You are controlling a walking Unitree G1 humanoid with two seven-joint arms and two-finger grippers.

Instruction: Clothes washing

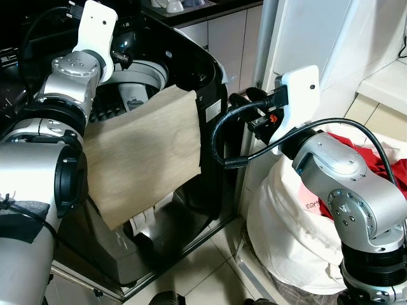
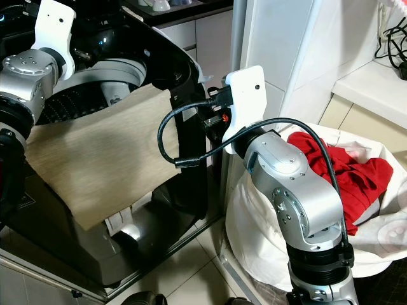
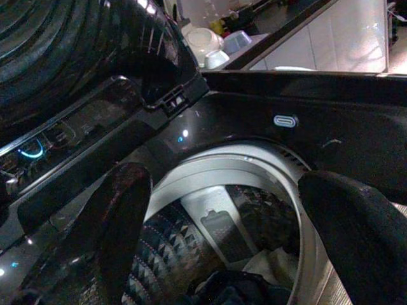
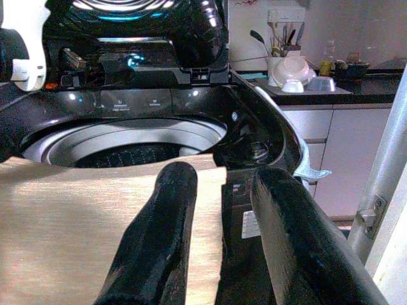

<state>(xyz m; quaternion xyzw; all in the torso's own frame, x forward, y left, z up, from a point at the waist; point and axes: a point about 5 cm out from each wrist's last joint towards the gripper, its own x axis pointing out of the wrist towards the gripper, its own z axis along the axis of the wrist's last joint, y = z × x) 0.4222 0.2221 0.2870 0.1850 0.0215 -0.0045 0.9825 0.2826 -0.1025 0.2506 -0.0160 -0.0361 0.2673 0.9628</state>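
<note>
A black top-loading washing machine (image 1: 211,76) stands with its lid up and its steel drum (image 4: 121,143) exposed. A large stiff tan sheet lies over the front rim and hangs down the machine's front. My left gripper (image 3: 222,203) hovers open above the drum's back edge with nothing between its fingers; dark laundry (image 3: 232,286) lies in the drum below. At the machine's front right corner my right gripper (image 4: 222,190) is open, just beside the tan sheet's right edge (image 4: 206,210) and not holding it.
A white laundry bag (image 1: 286,222) with red clothes (image 2: 343,165) stands on the tiled floor to the right of the washer, under my right arm. A white door frame (image 1: 273,38) rises behind it. A counter with bowls (image 4: 299,73) lies beyond the machine.
</note>
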